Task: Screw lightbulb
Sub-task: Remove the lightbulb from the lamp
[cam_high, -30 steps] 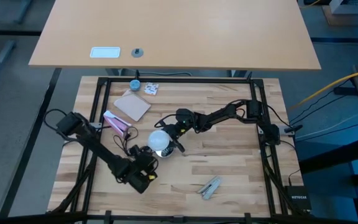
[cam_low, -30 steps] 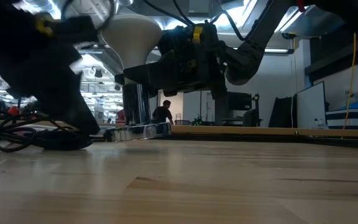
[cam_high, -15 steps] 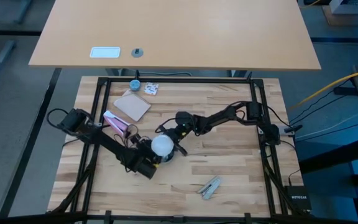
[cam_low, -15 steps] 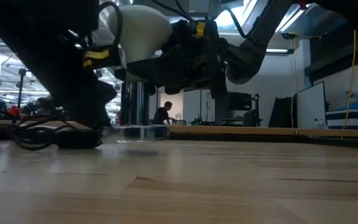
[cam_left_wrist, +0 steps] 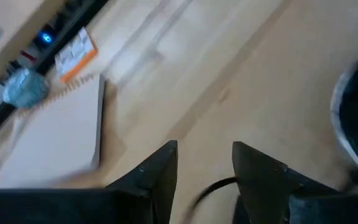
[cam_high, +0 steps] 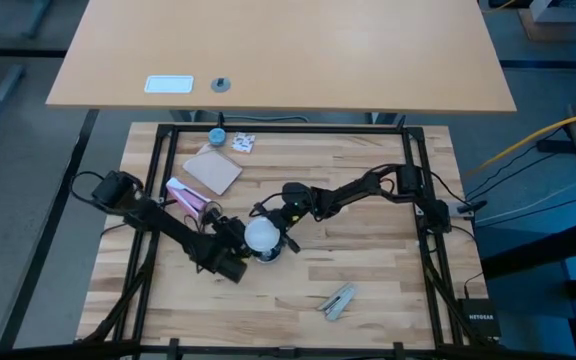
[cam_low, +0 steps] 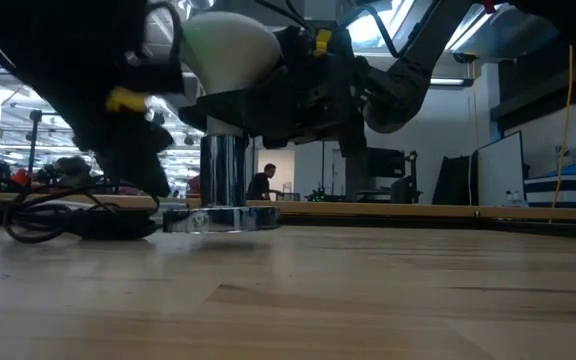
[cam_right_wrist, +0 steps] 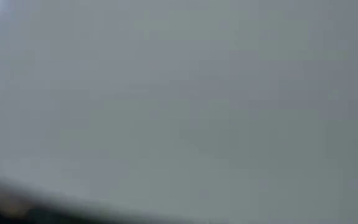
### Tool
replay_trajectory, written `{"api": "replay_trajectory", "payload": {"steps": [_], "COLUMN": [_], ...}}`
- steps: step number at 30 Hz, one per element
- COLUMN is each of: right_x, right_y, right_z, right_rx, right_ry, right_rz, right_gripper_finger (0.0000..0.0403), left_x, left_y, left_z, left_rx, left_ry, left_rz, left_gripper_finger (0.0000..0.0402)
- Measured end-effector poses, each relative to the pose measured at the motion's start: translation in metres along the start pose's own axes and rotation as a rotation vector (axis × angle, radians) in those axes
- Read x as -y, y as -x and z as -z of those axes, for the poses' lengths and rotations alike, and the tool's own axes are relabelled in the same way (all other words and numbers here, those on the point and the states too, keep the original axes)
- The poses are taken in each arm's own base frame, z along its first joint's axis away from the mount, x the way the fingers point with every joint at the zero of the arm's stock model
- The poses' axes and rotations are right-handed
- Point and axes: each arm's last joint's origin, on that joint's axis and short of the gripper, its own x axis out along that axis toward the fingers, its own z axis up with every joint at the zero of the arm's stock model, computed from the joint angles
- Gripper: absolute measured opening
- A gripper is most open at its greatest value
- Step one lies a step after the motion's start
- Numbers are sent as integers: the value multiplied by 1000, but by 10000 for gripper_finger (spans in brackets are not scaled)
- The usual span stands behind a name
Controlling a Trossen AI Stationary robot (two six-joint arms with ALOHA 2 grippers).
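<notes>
The frosted-white lightbulb (cam_high: 260, 236) stands globe up, its neck down over the chrome socket post (cam_low: 223, 170) of a silver lamp base (cam_low: 218, 216) on the table. It also shows in the low view (cam_low: 226, 45) and fills the right wrist view (cam_right_wrist: 179, 99). My right gripper (cam_high: 280, 218) is shut on the bulb from its far-right side. My left gripper (cam_left_wrist: 204, 168) is open beside the base on its far-left side (cam_high: 226, 262). A black cord (cam_left_wrist: 213, 185) runs between its fingers. I cannot tell whether it touches them. My right gripper holds the bulb by its globe (cam_low: 264, 62), coming about level from the table's far-right side. The gripper's own body hides the fingertips. The bulb stands upright with its neck down on the chrome socket post.
A tan notebook (cam_high: 214, 170), a blue cap (cam_high: 216, 135), an orange-and-white packet (cam_high: 245, 143) and a pink object (cam_high: 188, 195) lie at the far left. A metal object (cam_high: 338, 300) lies near the front right. The black cord (cam_high: 203, 228) loops beside the base.
My left gripper has gone toward the far edge, closer to the lamp base. My right gripper has carried the bulb a little toward the near edge. In the low view the chrome post has stayed in plain sight under the bulb.
</notes>
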Motion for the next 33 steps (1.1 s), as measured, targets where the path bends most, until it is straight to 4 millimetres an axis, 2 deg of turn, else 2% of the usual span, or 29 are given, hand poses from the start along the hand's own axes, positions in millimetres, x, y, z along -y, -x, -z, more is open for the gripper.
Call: {"api": "replay_trajectory", "payload": {"steps": [7, 12, 16, 22, 29, 33], "right_x": [4, 6, 6, 5, 4, 4], "right_y": [0, 1, 1, 1, 1, 1], "right_z": [1, 0, -4, -11, -13, -13], "right_rx": [-16, -20, 18, 85, 99, 100], "right_ry": [3, 5, 24, 37, 36, 27], "right_rz": [134, 191, 190, 161, 136, 120], "right_gripper_finger": [165, 165, 165, 165, 165, 165], "left_x": [-10, 5, 22, 38, 47, 44], "left_y": [44, 72, 84, 81, 56, 40], "left_z": [-4, -9, -11, -4, 2, 1], "left_rx": [-61, -11, 48, 67, 44, 34], "left_ry": [181, 306, 338, 318, 300, 297], "left_rz": [212, 448, 584, 610, 514, 429], "left_gripper_finger": [145, 145, 145, 145, 145, 144]}}
